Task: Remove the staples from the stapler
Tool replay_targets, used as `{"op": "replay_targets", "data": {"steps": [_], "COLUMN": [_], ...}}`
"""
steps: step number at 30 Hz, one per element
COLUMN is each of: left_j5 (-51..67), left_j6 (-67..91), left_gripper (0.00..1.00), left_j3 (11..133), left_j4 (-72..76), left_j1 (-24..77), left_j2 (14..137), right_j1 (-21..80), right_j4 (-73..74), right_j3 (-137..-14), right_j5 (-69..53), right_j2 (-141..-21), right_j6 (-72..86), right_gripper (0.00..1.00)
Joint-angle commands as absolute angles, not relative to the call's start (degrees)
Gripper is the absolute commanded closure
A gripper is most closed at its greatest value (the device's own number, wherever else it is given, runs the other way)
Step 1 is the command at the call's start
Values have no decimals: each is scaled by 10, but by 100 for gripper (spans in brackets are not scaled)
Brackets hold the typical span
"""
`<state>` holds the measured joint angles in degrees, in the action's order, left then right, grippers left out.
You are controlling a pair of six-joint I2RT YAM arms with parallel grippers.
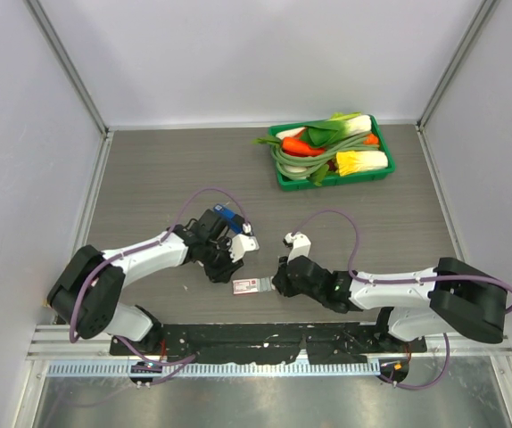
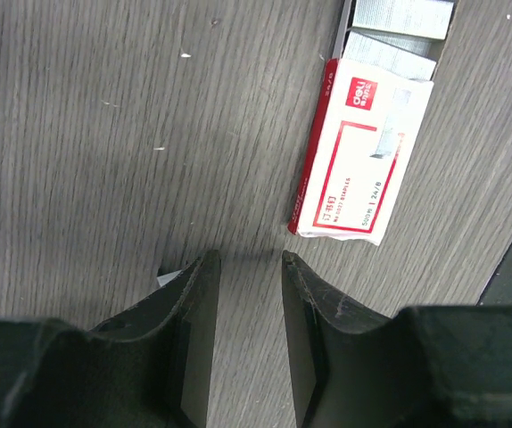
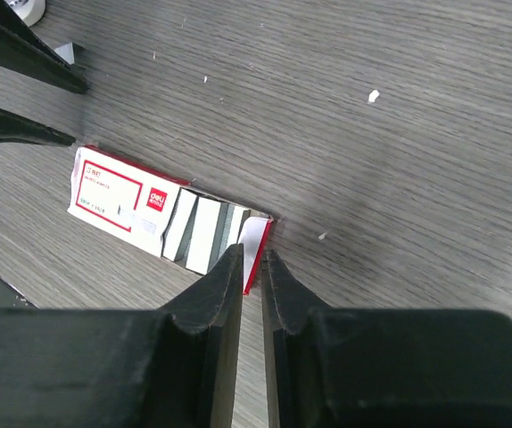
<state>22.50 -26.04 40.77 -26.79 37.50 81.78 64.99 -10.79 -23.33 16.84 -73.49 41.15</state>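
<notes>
Progress is hard to gauge: the small dark-blue stapler [image 1: 228,216] seems to be the blue shape just beside the left arm's wrist, in neither claw, while silvery-grey staple strips [image 2: 397,20] lie in the open end of the flat red-and-white cardboard staple box [image 2: 354,169] on the grey wood-grain worktop [image 2: 104,134] — whether the stapler is emptied cannot be told. The left claw [image 2: 247,260] stands partly open over bare worktop near the box, holding nothing. The right claw [image 3: 251,254] has its jaws only a slit apart at the box's red end flap [image 3: 256,234] — touching it, though I cannot tell whether it pinches.
</notes>
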Motion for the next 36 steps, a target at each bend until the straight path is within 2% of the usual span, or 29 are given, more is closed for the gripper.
{"op": "replay_targets", "data": {"steps": [1,36], "left_j5": [227,183], "left_j6": [-272,-247], "left_gripper": [62,62], "left_j3": [401,416], "left_j4": [-245,-230], "left_j1": [384,455], "left_j2": [805,832], "right_j1": [645,635], "right_j4": [-146,-187], "right_j3": [-230,-239], "right_j5": [156,103], "right_j2": [-744,-790], "right_j6": [425,412], "right_gripper": [80,83]}}
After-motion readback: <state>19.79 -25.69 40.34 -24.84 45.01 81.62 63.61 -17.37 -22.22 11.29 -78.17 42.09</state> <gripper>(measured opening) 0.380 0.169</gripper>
